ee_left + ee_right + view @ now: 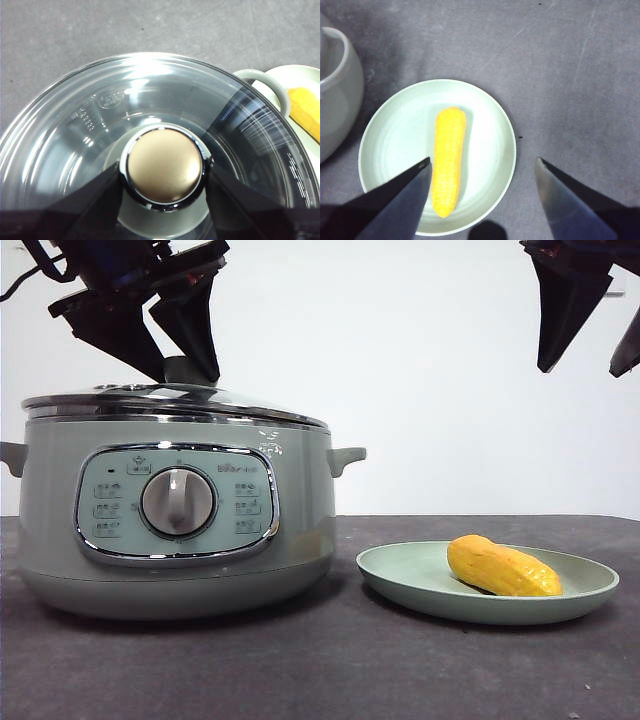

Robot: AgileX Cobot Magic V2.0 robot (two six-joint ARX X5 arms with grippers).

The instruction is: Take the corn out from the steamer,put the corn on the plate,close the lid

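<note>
The glass lid (pixel 170 400) sits level on the sage-green steamer (pixel 300 500). My left gripper (pixel 188 375) is shut on the lid's knob (pixel 164 170), one jaw touching each side. In the left wrist view the glass of the lid (pixel 100 125) fills most of the picture. To the right, the yellow corn (pixel 503 567) lies flat on the pale-green plate (pixel 420 580). My right gripper (pixel 580 372) hangs open high above the plate. In its wrist view, the corn (pixel 449 160) lies lengthwise on the plate (pixel 395 140), between the spread jaws.
The steamer's side handle (pixel 345 457) sticks out toward the plate, leaving a short gap of dark table (pixel 350 660) between them. The steamer wall (pixel 335 100) shows at the edge of the right wrist view.
</note>
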